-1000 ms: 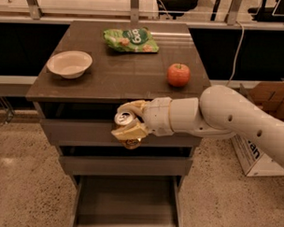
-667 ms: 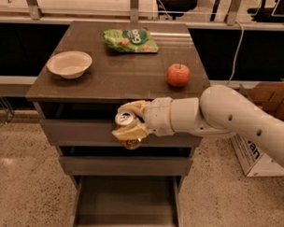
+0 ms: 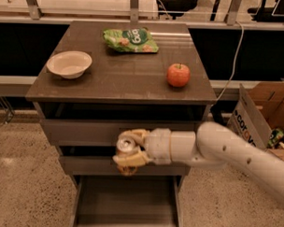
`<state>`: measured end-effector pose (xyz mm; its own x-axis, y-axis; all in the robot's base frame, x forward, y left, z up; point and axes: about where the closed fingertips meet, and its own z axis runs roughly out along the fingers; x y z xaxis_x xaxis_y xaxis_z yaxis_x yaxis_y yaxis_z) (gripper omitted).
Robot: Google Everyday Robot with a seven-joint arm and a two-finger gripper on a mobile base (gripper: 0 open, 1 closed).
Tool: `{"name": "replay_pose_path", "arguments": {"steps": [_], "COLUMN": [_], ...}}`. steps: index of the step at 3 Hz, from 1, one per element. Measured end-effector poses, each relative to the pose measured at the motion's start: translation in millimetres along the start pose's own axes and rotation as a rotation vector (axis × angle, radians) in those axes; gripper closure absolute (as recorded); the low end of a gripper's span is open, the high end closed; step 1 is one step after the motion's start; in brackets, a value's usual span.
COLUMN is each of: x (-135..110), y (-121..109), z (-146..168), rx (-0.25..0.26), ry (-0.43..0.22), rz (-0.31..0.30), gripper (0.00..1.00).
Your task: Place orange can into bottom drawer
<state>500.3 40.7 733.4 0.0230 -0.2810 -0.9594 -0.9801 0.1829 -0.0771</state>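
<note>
Nearest to us, the bottom drawer [image 3: 124, 206] is standing pulled out, its flat floor lying between low side rails. Just above it, we are holding the gripper [image 3: 128, 151] in front of the two upper drawer fronts, below the front edge of the surface [image 3: 124, 79]. Its fingers [image 3: 133, 158] are clasping the orange can [image 3: 126, 144], whose silver top is facing up. The can is hanging in the air, seemingly over the rear of the tray and not yet inside it.

We are judging this to be the lowering step. To do it well, we should be bringing the can a little forward so the wrist is clearing the middle drawer front. Then we should be descending straight down, midway between the rails, with the can upright. Letting go only once its base is resting on the floor should be keeping it from toppling or rolling.

Farther back, a white bowl [image 3: 69, 64] is sitting near the left edge, a red apple [image 3: 178, 75] near the right edge, and a green snack bag [image 3: 130, 40] by the far edge. None of them is in our way.
</note>
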Motion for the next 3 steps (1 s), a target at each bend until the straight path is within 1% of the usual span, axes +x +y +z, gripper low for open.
{"name": "replay_pose_path", "arguments": {"steps": [1, 2, 3], "x": [74.2, 153.1, 161.1], "y": [27.0, 56.2, 63.3], "z": [-3.1, 18.4, 27.0], "rx": [0.020, 0.042, 0.028], "ry": [-0.097, -0.186, -0.212], "rz": [0.080, 0.172, 0.210], "gripper": [1.00, 1.00, 1.00]}}
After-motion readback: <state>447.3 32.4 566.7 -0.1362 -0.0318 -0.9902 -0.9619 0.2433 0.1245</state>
